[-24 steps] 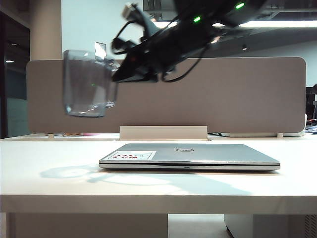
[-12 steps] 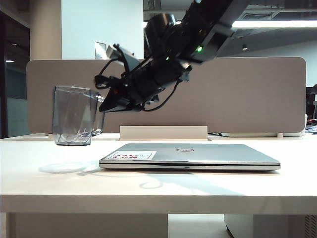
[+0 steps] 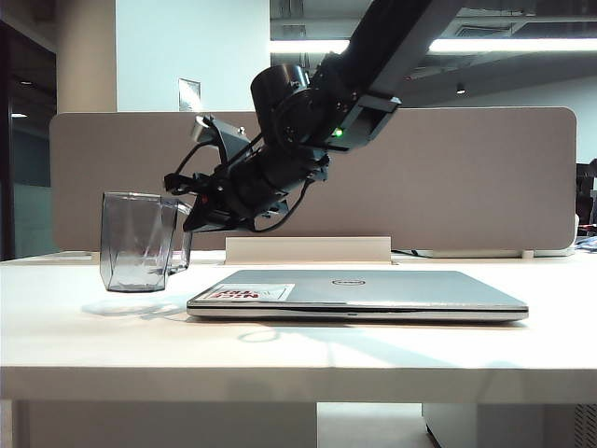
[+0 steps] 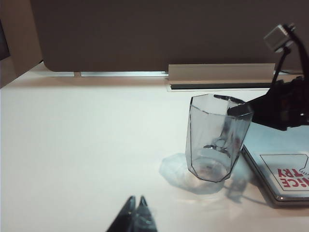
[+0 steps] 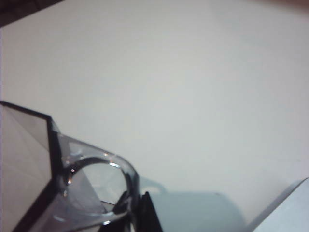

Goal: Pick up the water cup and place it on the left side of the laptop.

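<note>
Faceted smoky water cup (image 3: 135, 242), upright, handle in right claw (image 5: 134, 205).

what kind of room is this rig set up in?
Likely an open-plan office. A white desk backed by a grey fabric partition screen, a closed silver laptop on it, and ceiling strip lights behind. The right gripper holds the water cup by its handle; the left gripper is shut, idle.
</note>
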